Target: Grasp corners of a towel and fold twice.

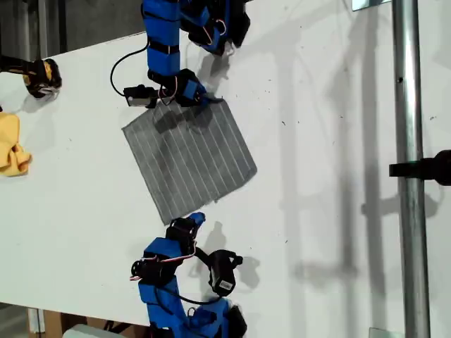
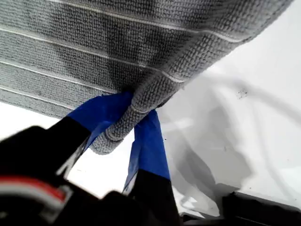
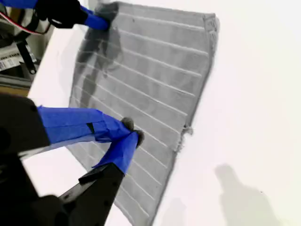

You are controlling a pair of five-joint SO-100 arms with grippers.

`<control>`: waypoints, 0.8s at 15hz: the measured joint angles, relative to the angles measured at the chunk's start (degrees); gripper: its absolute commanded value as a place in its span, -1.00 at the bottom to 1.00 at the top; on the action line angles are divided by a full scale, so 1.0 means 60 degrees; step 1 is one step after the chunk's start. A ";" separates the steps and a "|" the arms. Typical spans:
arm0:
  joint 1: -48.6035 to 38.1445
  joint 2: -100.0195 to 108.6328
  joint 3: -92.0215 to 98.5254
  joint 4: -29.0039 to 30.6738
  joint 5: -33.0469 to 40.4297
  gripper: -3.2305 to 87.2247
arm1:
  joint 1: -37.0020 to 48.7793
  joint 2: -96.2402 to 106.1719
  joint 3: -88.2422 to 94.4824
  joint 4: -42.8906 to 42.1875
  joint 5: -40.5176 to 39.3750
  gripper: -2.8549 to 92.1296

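Observation:
The grey striped towel (image 1: 190,158) lies spread on the white table (image 1: 317,141), in the middle of the exterior view. My first gripper (image 1: 208,101) is shut on the towel's corner toward the top of the exterior view. In the first wrist view that corner (image 2: 120,129) is pinched between the blue fingers (image 2: 101,113) and raised a little off the table. My second gripper (image 1: 196,220) sits at the towel's edge toward the bottom of the exterior view, near another corner (image 1: 168,222). In the second wrist view its tips (image 3: 130,136) are closed on nothing, above the towel (image 3: 150,80).
A yellow cloth (image 1: 13,144) and a black-and-yellow object (image 1: 42,76) lie at the exterior view's left edge. A metal pole (image 1: 409,211) with a black clamp (image 1: 423,167) runs down the exterior view's right side. The table's edge runs along the exterior view's lower left.

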 measured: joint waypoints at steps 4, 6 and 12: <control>0.0439 -0.2534 -0.3047 0.0161 0.0000 -0.99 | 0.0000 0.0498 0.0278 -0.0059 0.0000 -0.94; 0.0674 -0.2871 -0.3296 0.0044 -0.0015 -0.99 | -0.0029 0.0718 0.0396 -0.0059 0.0000 -0.94; 0.1289 -0.3296 -0.3296 -0.0557 0.0029 -0.98 | -0.0103 0.0718 0.0396 -0.0103 0.0000 -0.94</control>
